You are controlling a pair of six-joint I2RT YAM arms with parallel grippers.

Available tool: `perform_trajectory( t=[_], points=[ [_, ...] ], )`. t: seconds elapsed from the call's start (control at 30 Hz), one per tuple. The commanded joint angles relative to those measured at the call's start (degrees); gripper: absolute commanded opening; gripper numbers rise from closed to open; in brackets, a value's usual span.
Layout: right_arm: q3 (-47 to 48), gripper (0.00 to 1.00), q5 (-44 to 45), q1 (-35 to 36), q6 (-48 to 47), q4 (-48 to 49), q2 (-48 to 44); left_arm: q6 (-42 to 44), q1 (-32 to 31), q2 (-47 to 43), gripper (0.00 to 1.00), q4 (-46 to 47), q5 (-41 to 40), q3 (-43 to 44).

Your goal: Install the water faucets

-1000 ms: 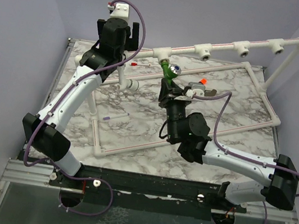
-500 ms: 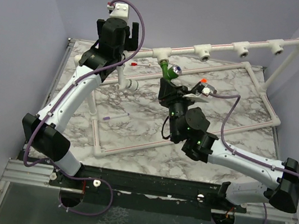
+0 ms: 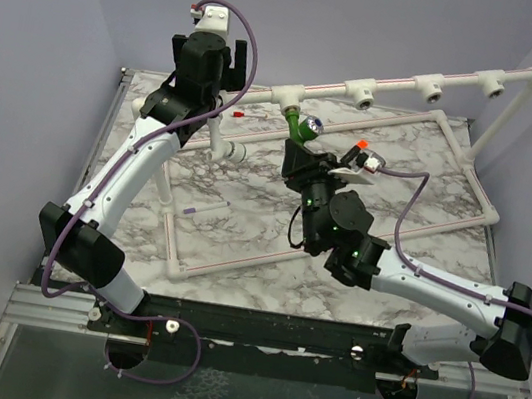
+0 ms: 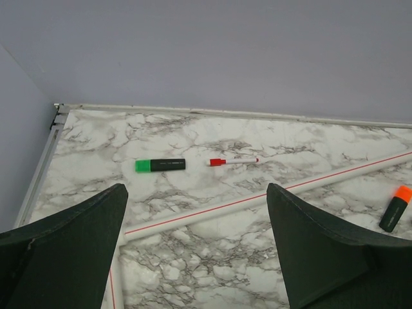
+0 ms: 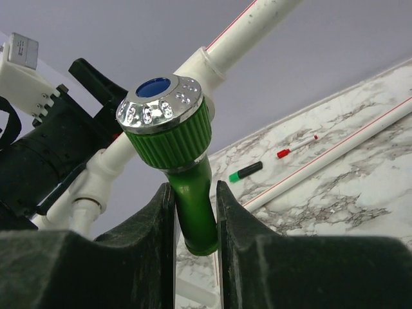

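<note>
A bright green water faucet with a silver-ringed knob hangs just below the second-from-left white tee socket of the raised pipe. My right gripper is shut on its green spout, one finger on each side, in the right wrist view. My left gripper is up at the back left, by the pipe's left end. It is open and empty, its fingers wide apart above the marble table.
Three more empty tee sockets sit along the raised pipe to the right. A white pipe frame lies on the table. A green marker, a red pen and an orange marker lie near the back edge.
My right wrist has rolled and its forearm has swung a little to the right, with the faucet still gripped at the tee. The left arm has not moved.
</note>
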Motion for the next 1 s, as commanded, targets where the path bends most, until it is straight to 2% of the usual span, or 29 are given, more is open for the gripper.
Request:
perform_trajectory(
  t=[0.0,0.13,0.3,0.5,0.73,0.87,0.97],
  points=[
    [-2.15,0.01,1.34,0.50,-3.54,5.38,2.20,0.07,-0.09,-1.09,0.90,-4.57,1.29,-1.93],
    [-3.56,0.01,-2.28,0.50,-18.33,14.77,2.48,0.04,-0.09,-1.00,0.90,-4.57,1.40,-1.92],
    [-6.13,0.00,-7.84,0.50,-27.75,19.76,1.21,0.12,-0.09,-0.77,0.90,-4.57,1.29,-1.81],
    [-8.20,0.01,-10.68,0.71,-29.76,18.61,-0.21,0.04,-0.09,-0.32,0.90,-4.70,1.46,-1.61],
    [-7.93,0.00,-10.86,1.19,-36.25,20.92,0.03,0.10,-0.09,-0.28,0.90,-4.83,1.30,-1.58],
    [-6.79,0.00,-10.68,1.20,-36.06,21.02,0.48,0.10,-0.09,-0.22,0.90,-4.91,1.30,-1.50],
    [-6.55,0.01,-9.02,1.20,-31.10,21.02,0.33,0.12,-0.10,-0.31,0.90,-4.92,1.38,-1.58]
  ],
)
